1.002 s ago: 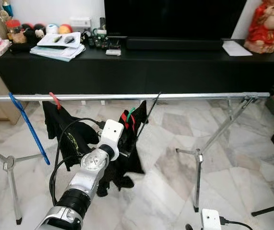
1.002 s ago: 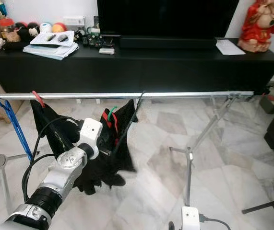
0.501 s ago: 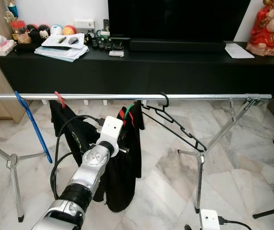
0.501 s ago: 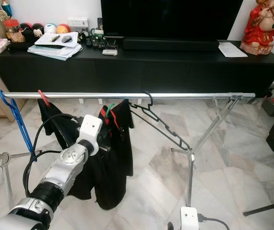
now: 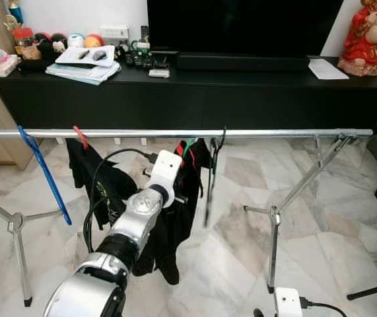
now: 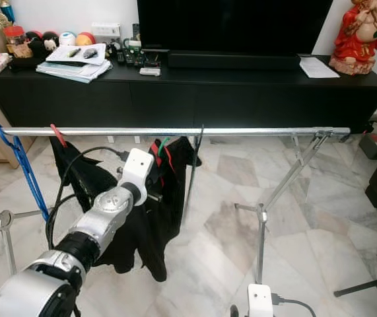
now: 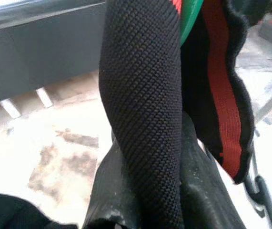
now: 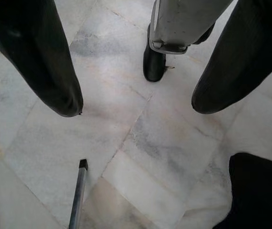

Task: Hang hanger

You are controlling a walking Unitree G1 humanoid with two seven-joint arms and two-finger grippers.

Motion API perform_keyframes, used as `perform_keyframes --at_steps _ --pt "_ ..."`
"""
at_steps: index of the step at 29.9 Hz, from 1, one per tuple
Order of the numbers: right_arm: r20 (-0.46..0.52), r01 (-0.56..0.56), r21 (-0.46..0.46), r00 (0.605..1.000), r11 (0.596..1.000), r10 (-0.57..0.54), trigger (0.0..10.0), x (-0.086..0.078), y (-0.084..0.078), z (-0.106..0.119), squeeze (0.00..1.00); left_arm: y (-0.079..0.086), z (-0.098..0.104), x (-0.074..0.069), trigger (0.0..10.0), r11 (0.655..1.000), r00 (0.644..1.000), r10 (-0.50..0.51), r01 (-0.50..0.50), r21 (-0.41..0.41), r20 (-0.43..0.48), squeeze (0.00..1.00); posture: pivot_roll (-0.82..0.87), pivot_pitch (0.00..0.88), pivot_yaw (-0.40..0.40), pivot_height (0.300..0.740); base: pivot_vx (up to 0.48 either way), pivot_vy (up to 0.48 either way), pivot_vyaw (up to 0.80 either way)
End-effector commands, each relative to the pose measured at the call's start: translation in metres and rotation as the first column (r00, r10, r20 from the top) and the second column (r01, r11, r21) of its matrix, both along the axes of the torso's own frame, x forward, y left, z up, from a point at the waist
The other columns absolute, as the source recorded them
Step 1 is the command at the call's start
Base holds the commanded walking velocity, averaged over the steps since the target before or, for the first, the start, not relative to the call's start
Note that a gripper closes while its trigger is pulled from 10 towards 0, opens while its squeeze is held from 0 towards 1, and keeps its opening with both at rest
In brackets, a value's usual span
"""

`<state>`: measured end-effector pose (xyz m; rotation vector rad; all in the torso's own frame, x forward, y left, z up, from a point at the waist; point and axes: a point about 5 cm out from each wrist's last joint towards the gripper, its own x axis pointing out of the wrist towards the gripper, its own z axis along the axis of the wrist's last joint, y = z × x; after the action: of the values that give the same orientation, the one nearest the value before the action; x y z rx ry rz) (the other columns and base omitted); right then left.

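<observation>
Hanger point(image 5: 210, 173) hangs from the rail point(image 5: 274, 133); just left, the left gripper point(image 7: 150, 191) seemingly pinches the black garment point(image 7: 143, 95); right gripper point(image 8: 136, 102) spread wide.

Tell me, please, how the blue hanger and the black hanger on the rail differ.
The blue hanger hangs slanted at the rail's left end, apart from the clothes; the black hanger hangs mid-rail, edge-on, beside the dark garment at the left gripper. Both are bare and hooked over the rail.
</observation>
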<state>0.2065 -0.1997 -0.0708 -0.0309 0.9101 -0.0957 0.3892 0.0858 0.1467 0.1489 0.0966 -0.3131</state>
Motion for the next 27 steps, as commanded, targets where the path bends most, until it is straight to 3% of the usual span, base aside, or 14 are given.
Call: perform_keyframes --at_steps 1,16,23,27 --pt "-0.021 -0.009 -0.004 1.000 1.000 0.009 10.0 -0.003 0.000 -0.002 0.00 0.002 0.011 0.007 10.0 0.999 0.999 0.038 -0.038 -0.007 0.004 0.00 -0.08 0.089 -0.003 0.740 0.000 0.000 0.00" --pt "-0.019 -0.004 -0.002 1.000 1.000 0.004 10.0 -0.003 0.002 -0.002 0.00 0.004 0.025 0.018 10.0 0.989 0.987 0.143 -0.144 -0.017 -0.073 0.00 -0.10 0.096 0.011 0.740 0.000 0.000 0.00" --pt "-0.017 0.010 0.002 1.000 1.000 -0.010 10.0 -0.006 0.002 -0.004 0.00 0.007 0.023 0.019 10.0 0.979 0.973 0.186 -0.195 -0.061 -0.134 0.00 -0.12 0.116 0.023 0.740 0.000 0.000 0.00" --pt "-0.016 0.029 0.003 0.999 1.000 -0.029 10.0 -0.009 0.003 -0.005 0.00 0.005 0.027 0.020 10.0 0.978 0.976 0.182 -0.192 -0.078 -0.124 0.00 -0.13 0.131 0.027 0.740 0.000 0.000 0.00"
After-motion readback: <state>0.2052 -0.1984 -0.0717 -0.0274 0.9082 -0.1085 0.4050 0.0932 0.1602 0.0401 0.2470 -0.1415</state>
